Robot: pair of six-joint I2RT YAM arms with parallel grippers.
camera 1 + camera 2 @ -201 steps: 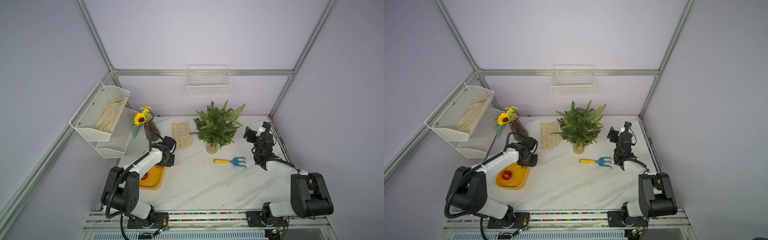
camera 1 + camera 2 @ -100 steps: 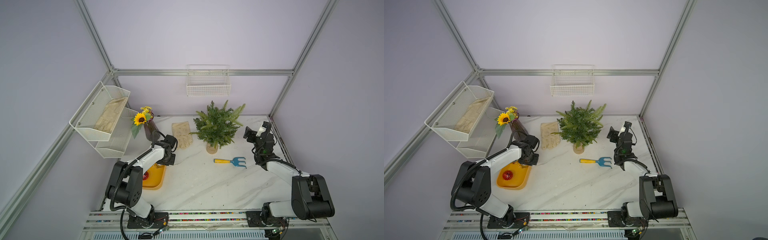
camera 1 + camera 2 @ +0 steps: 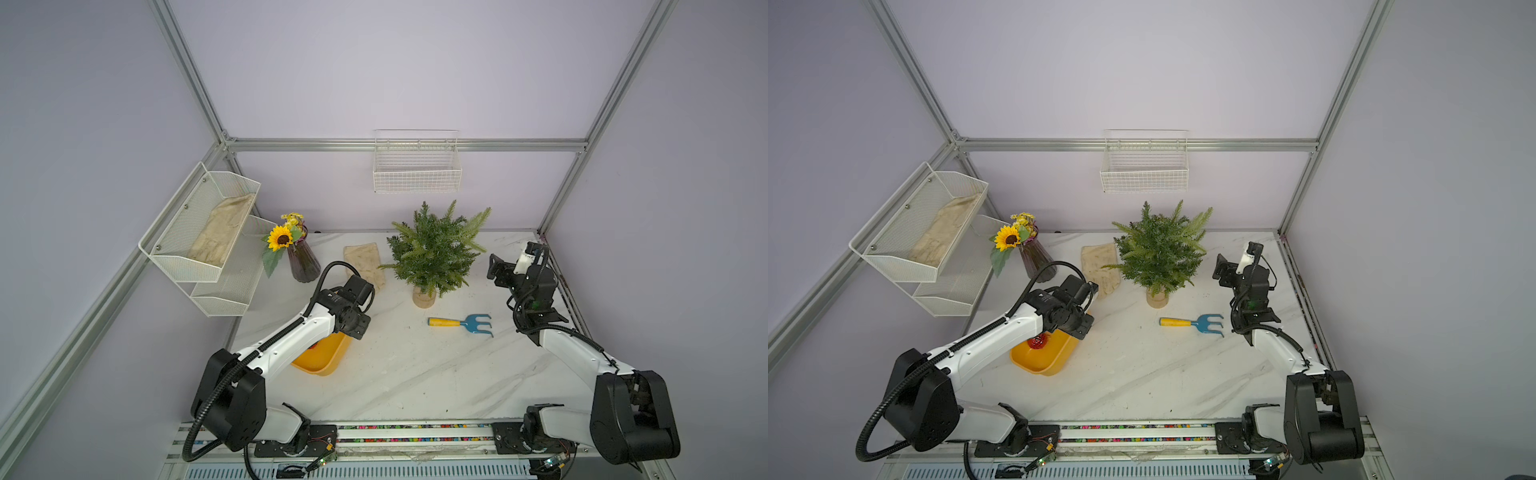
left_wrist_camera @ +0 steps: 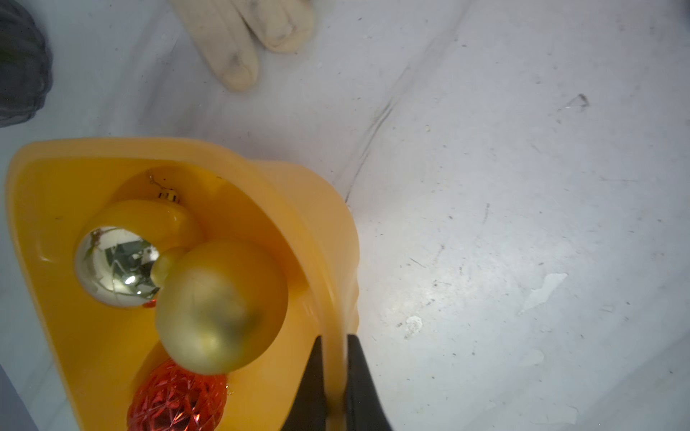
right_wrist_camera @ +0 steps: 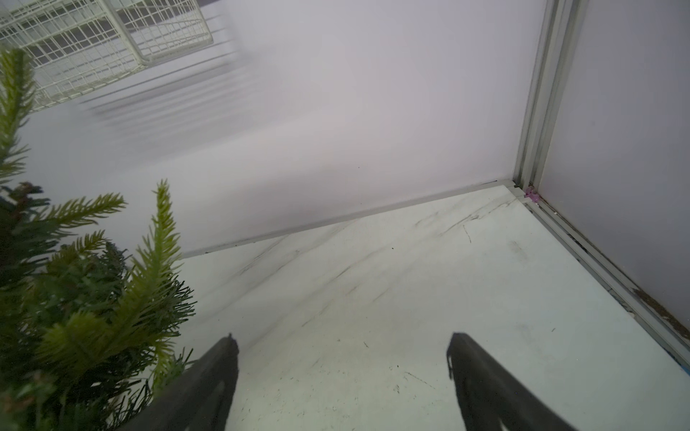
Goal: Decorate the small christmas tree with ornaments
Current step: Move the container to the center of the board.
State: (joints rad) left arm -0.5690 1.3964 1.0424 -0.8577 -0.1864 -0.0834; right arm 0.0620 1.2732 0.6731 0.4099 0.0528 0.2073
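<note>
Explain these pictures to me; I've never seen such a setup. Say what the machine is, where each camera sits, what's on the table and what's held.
A robot with two arms, the left arm and the right arm, is mounted at the near edge of a marble-look table; each arm ends in a two-fingered gripper. Both top views look down from one camera head above; the other two pictures come from wrist cameras. On the table: a small christmas tree, a vase of sunflowers, a glove, a hand rake and a yellow tub. The left gripper is shut on the tub's wall. In the tub lie a shiny silver bauble, a matte gold bauble and a red faceted bauble. The right gripper, beside the tree, is open and empty.
</note>
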